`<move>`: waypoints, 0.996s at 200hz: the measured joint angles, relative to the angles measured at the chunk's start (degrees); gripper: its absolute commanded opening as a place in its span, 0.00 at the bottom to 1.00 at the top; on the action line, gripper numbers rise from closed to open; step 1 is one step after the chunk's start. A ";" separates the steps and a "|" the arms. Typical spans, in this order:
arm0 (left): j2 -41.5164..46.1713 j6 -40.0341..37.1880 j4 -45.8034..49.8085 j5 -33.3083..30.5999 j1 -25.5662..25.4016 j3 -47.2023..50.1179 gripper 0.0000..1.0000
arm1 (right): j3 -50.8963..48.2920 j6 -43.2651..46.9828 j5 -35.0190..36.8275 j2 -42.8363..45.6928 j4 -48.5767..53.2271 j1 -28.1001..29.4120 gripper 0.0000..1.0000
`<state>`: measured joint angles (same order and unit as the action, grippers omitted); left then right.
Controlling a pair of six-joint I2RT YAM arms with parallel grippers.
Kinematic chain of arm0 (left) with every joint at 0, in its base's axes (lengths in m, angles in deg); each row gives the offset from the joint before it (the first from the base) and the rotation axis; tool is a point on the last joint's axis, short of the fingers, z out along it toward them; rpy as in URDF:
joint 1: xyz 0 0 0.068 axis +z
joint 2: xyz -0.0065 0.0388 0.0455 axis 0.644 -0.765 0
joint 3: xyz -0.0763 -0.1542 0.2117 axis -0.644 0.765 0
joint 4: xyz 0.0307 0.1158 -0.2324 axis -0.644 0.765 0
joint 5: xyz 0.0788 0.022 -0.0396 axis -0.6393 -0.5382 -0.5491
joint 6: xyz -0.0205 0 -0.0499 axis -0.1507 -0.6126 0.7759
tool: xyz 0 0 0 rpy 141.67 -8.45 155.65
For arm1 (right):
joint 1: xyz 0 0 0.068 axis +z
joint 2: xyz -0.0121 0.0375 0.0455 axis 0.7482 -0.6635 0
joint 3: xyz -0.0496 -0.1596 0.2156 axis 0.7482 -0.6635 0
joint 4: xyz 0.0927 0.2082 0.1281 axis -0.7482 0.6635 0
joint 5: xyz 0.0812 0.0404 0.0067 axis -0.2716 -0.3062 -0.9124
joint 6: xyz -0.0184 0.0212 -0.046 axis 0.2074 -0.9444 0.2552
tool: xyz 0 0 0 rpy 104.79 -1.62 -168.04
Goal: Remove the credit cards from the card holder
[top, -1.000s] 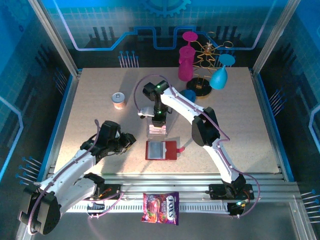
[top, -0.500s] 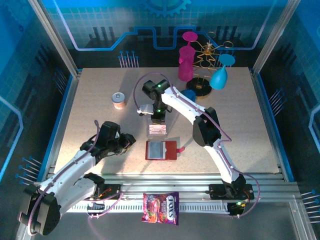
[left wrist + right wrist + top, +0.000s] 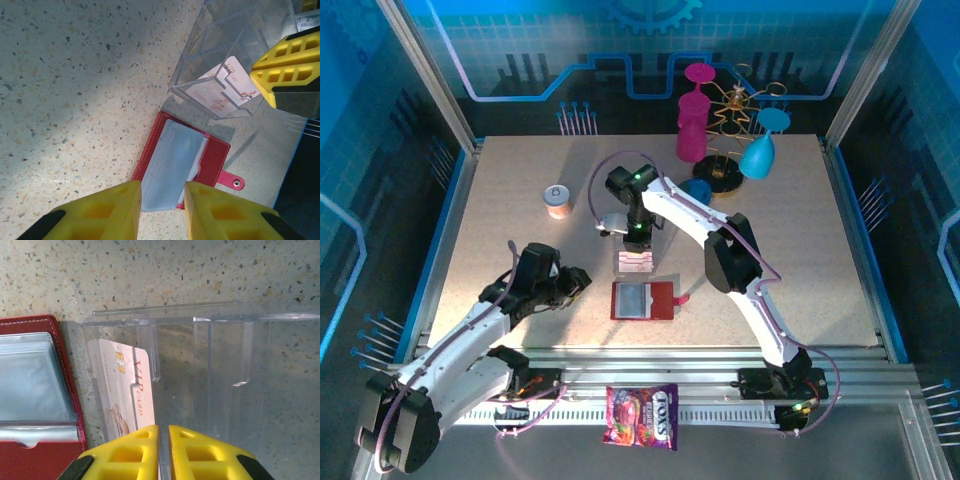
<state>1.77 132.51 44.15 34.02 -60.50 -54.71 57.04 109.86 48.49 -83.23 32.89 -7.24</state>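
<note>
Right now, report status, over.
Left gripper open beside opened dark red folding wallet. Right gripper nearly shut over clear acrylic tray, pinkish-white card inside. Nothing blocking.

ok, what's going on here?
The right arm is working at the clear tray by the red wallet, which lies open on the table. The right gripper hangs over the clear tray just behind it, jaws nearly shut; one pinkish-white card sits in the tray. The left gripper hovers open beside the wallet, holding nothing.
</note>
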 measured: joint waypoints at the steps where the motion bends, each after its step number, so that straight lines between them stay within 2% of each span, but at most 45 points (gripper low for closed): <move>1: 0.00 0.00 0.00 0.00 0.00 0.00 0.30 | 0.00 0.00 0.00 0.00 0.02 0.00 0.17; 64: -0.02 0.00 -0.07 0.02 0.00 0.04 0.30 | 0.00 -0.33 0.90 0.46 -0.07 0.00 0.19; 98: -0.66 0.00 -0.55 0.20 0.00 0.59 0.30 | -1.75 -2.27 1.03 3.67 -1.77 0.00 0.20; 139: -3.74 -0.02 -2.14 1.60 0.00 0.68 0.30 | -14.51 -8.92 0.68 15.08 -8.85 0.00 0.19; 174: -7.28 -0.11 -4.48 3.26 0.00 0.68 0.30 | -26.32 -17.88 -0.50 24.76 -16.39 0.00 0.21; 199: -10.58 -0.20 -5.99 4.07 -0.37 0.61 0.30 | -34.36 -25.59 -0.52 30.51 -21.53 0.04 0.18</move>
<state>-8.81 132.31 38.16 38.09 -60.87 -54.10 22.68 84.27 47.96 -52.72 11.36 -7.20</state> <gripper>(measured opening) 0.299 0.192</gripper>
